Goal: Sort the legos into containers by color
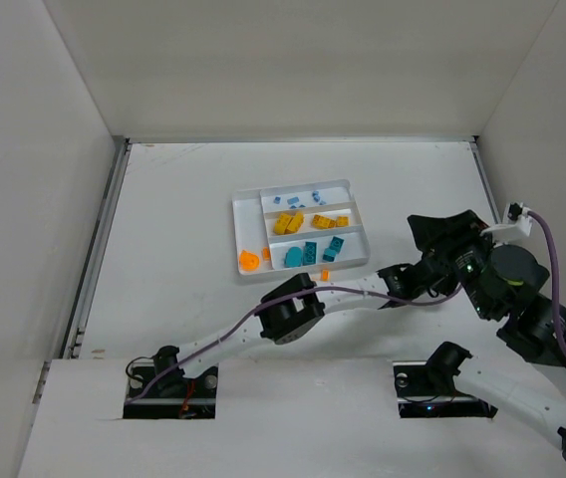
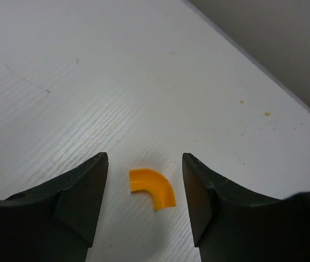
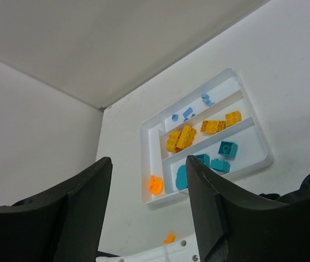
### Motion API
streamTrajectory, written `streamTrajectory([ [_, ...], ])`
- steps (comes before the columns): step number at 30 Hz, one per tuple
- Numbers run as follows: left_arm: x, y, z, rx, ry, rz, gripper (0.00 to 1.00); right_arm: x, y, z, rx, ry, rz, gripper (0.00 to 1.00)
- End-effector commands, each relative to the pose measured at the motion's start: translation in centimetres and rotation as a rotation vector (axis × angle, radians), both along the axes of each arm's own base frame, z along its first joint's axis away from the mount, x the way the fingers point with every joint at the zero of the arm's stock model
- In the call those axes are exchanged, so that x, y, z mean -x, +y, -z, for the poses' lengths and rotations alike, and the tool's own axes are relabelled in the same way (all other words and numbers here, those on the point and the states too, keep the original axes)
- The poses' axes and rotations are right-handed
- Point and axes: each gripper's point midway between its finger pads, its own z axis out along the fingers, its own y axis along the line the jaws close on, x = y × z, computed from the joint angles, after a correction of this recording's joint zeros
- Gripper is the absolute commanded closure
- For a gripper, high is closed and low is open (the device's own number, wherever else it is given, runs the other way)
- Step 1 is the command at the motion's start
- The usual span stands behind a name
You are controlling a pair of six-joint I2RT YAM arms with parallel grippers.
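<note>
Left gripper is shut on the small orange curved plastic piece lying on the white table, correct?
No. The left wrist view shows the left gripper open, fingers either side of the small orange curved plastic piece, which lies untouched on the white table.

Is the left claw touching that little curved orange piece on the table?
Apart. The left wrist view shows a strip of table on each side of the orange piece, between it and the left gripper's open fingers.

We see our left arm (image 1: pixel 348 296) and right arm (image 1: pixel 507 386) as white links with black joints; lilac cables (image 1: pixel 213 344) run along both; left pincer (image 2: pixel 144 158) and right pincer (image 3: pixel 149 164) have matte black wedge fingers (image 2: pixel 78 196).
</note>
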Motion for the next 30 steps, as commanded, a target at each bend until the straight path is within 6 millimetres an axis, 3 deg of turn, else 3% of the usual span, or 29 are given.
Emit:
streamTrajectory([
  [1,0.2,0.7,1.0,-0.016,0.072,0.019,0.48,-0.3,0.4,-2.9,-0.051,-0.044,-0.005,0.37],
  [7,1.8,1.2,1.8,-0.092,0.042,0.089,0.55,-0.3,2.3,-4.2,-0.090,-0.077,-0.060,0.38],
  [13,2.1,2.8,4.4,-0.227,-0.004,0.116,0.61,-0.2,3.2,-5.4,-0.097,-0.104,-0.090,0.38],
  [16,2.2,3.8,4.6,-0.278,-0.027,0.129,0.65,-0.1,3.6,-5.9,-0.107,-0.120,-0.105,0.38],
  [26,0.8,9.4,6.4,-0.367,0.044,0.036,0.84,0.5,4.3,-6.3,-0.123,-0.144,-0.146,0.38],
  [30,0.4,12.4,6.1,-0.371,0.060,-0.029,0.89,0.5,4.8,-5.9,-0.121,-0.150,-0.162,0.38],
])
